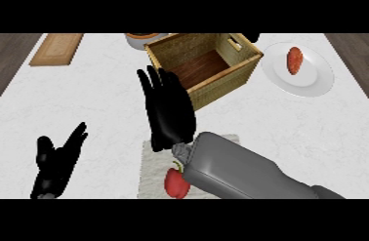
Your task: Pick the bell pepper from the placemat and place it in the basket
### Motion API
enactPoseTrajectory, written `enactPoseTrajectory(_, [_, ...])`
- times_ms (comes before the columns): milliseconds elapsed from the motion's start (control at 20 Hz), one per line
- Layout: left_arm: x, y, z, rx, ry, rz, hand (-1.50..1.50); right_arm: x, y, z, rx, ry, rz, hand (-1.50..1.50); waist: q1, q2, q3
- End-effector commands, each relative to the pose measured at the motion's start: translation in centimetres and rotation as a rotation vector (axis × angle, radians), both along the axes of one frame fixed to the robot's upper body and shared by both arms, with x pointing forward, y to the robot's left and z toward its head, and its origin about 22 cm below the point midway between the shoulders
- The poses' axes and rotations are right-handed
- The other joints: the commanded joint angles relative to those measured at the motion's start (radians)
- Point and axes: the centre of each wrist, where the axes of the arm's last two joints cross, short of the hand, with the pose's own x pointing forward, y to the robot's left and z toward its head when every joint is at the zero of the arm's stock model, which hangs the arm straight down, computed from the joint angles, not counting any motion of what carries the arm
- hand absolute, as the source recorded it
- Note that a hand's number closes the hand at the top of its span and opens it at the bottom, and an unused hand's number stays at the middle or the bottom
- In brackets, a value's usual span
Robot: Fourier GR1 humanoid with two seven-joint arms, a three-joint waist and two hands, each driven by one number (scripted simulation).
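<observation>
**Showing Hand Positions Over Placemat and Basket**

Resting on the pale grey placemat [155, 167] near the lower edge of the head view, the red bell pepper [176, 182] lies with its stem pointing up. The right forearm partly covers the pepper's right side.

Right hand [169, 113] — extends from the grey forearm diagonally up and to the left, above the upper part of the placemat. Its fingers are straight and spread, pointing toward the basket, and it holds nothing. The fingertips [153, 76] appear just beside the basket's near-left wall.

Left hand [56, 162] — shows at the lower left over the white worktop [79, 103], fingers straight and relaxed, holding nothing. It is well apart from the pepper and from the basket.

The woven basket [238, 74] stands beyond the placemat, open at the top, with a brown wooden floor visible inside.

Other items on the worktop:
- A white plate [317, 81] to the right of the basket, carrying a reddish-brown food item [295, 60].
- A wooden board [57, 49] at the far left.
- A white bowl [140, 40] behind the basket, partly hidden.
</observation>
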Motion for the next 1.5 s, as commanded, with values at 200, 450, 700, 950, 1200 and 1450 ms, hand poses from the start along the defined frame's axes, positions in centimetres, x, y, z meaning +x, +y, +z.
enactPoseTrajectory(200, [-2.0,-0.3,-1.6,-0.035,0.113,0.026,0.00,-3.2,3.1,6.3,-0.312,0.184,-0.069,-1.50,0.006,0.017,-0.010])
enactPoseTrajectory(450, [-2.8,-0.1,-2.3,-0.021,0.126,0.052,0.00,-3.6,3.2,9.3,-0.390,0.254,-0.075,-1.50,-0.011,0.024,-0.009])
enactPoseTrajectory(700, [-2.9,0.7,-1.8,-0.014,0.120,0.066,0.00,-4.5,3.4,10.9,-0.406,0.290,-0.074,-1.50,-0.015,0.025,-0.008])
enactPoseTrajectory(950, [-3.0,0.5,-1.8,-0.007,0.113,0.068,0.00,-5.3,3.2,10.4,-0.401,0.324,-0.055,-1.50,-0.031,0.029,-0.006])
enactPoseTrajectory(1200, [-3.9,0.7,-2.0,-0.026,0.111,0.048,0.00,-5.1,3.3,10.4,-0.363,0.337,-0.063,-1.50,-0.006,0.036,-0.006])
enactPoseTrajectory(1450, [-2.4,-0.2,-1.5,-0.014,0.090,0.052,0.00,-6.4,3.1,8.3,-0.357,0.329,-0.058,-1.50,-0.010,0.043,-0.005])
